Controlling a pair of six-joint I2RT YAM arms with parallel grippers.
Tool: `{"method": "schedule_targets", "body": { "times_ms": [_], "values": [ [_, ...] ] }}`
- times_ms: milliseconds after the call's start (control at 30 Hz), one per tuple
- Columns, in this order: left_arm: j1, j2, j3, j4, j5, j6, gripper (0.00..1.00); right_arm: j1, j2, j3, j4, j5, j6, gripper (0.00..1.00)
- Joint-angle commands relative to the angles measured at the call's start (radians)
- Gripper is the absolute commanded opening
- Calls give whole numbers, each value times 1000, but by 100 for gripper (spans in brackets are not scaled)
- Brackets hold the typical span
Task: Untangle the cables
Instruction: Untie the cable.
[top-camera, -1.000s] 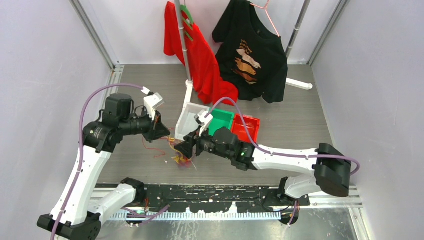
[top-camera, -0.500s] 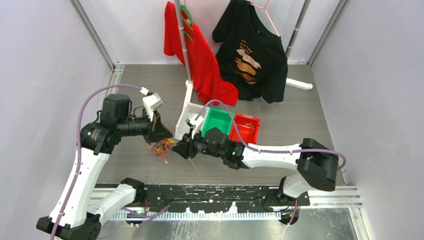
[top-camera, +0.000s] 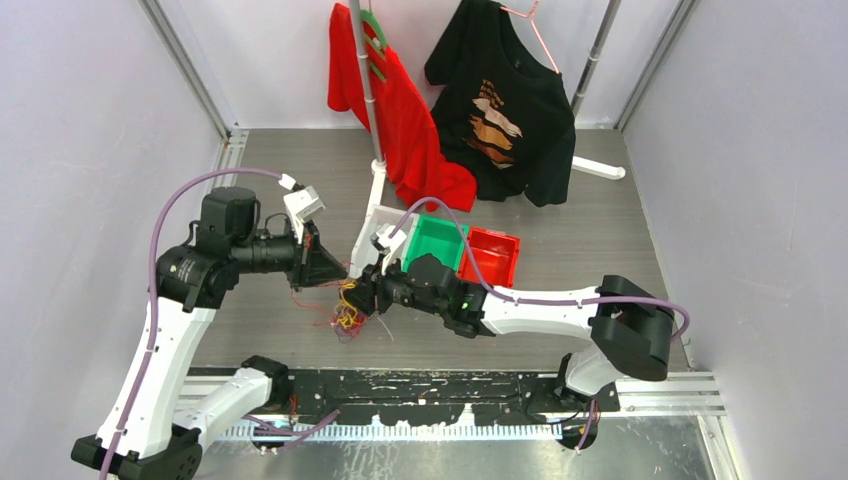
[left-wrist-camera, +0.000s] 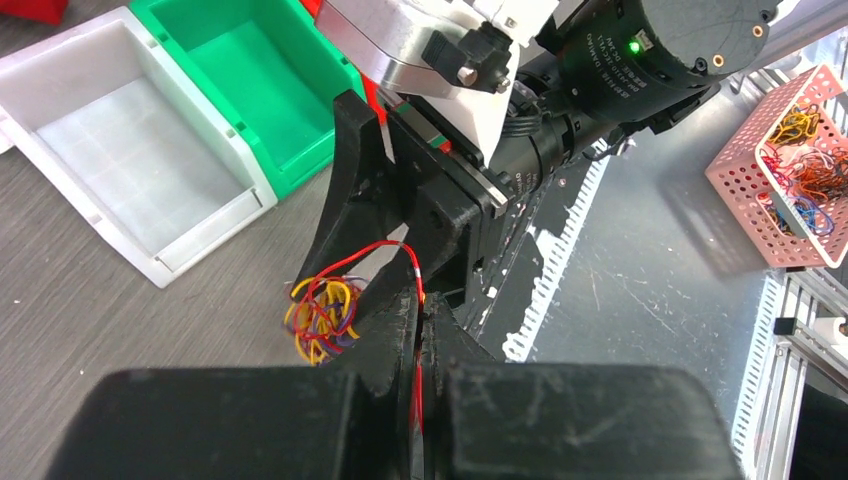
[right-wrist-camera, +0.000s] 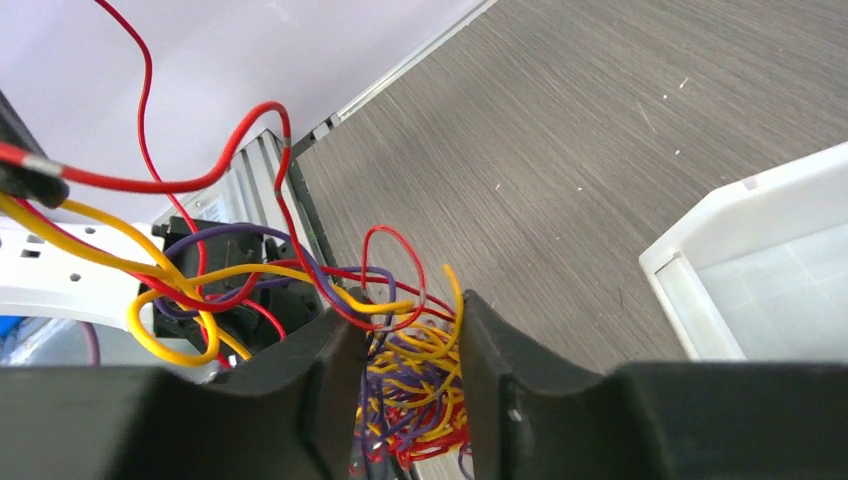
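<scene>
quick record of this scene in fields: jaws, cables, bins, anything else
left jaws: shut, pinching one red cable
right jaws: either side of the cable tangle, grip unclear
tangle colours: red, yellow, purple
bins: white bin, green bin, red bin, side by side
pink basket: more wires inside

Thin cables (right-wrist-camera: 405, 385): glossy plastic coating. White bin (left-wrist-camera: 130, 170): smooth plastic. Table (top-camera: 600, 250) under bin: matt wood-grain. Red shirt (top-camera: 405, 130) behind bin: cloth.
</scene>
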Motion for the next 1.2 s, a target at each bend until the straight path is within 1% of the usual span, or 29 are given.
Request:
{"method": "schedule_targets", "body": {
  "times_ms": [0,67,100,167,300,467,600,800,833,867,900,933,967,1033,1100,1167],
  "values": [
    [1,-3,58,21,56,-26,0,4,17,52,83,-9,16,33],
    [1,2,74,9,52,-20,0,4,21,51,87,-7,21,16],
    [1,3,86,-3,45,-13,0,4,19,51,78,-2,21,9],
    [1,3,111,-22,26,10,0,4,12,40,55,6,22,3],
    [2,6,163,-61,-49,63,0,4,-20,-34,52,38,27,1],
    [2,-12,170,-88,-228,169,0,3,-113,-174,59,109,44,1],
    [2,-54,62,-74,-333,250,0,0,-219,-231,37,140,49,1],
    [2,-104,-152,19,-487,313,0,-2,-343,-212,-76,145,38,1],
    [2,-109,-181,27,-493,321,3,-2,-353,-206,-90,143,37,1],
    [2,-113,-204,26,-483,326,12,-2,-360,-196,-104,141,37,1],
    [1,-115,-218,19,-458,327,30,-2,-362,-182,-118,136,36,1],
    [2,-116,-223,2,-414,322,52,-2,-361,-168,-129,127,32,1],
    [1,-114,-218,-16,-364,314,66,-2,-356,-149,-142,118,30,1],
    [1,-115,-191,-46,-243,291,80,-2,-340,-111,-171,101,20,1],
    [2,-115,-150,-72,-123,277,91,-2,-316,-74,-193,81,13,1],
    [2,-111,-106,-94,-57,281,95,-2,-291,-43,-211,61,8,1]
  ]
}}
